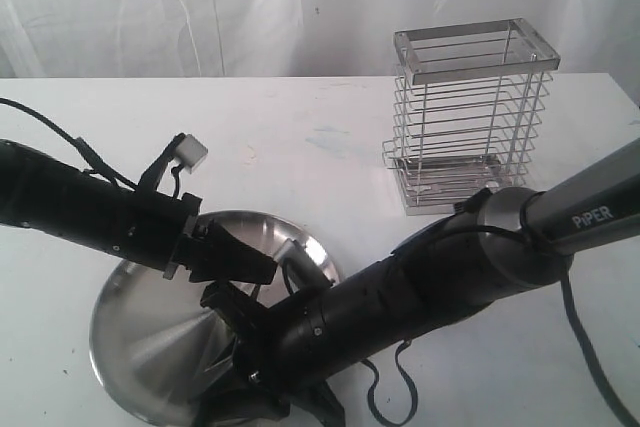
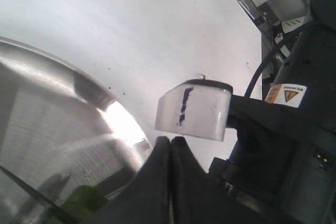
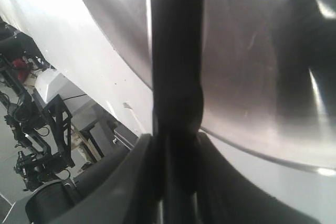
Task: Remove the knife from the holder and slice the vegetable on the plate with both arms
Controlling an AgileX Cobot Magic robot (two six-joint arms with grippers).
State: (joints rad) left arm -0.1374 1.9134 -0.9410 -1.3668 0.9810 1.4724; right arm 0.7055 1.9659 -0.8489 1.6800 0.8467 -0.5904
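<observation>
Steel plate (image 1: 140, 337) holds green vegetable (image 2: 86, 199); left hand (image 2: 170, 142) clenched, right hand (image 3: 176, 142) grasps knife (image 3: 176, 51).

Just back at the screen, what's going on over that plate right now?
Both arms are working over the plate. The right end effector is shut on the knife and holds it across the plate. The left end effector is shut with nothing between its fingers, its tips close to the green vegetable. I cannot tell whether it touches it. The holder stands behind with no knife showing in it.
</observation>
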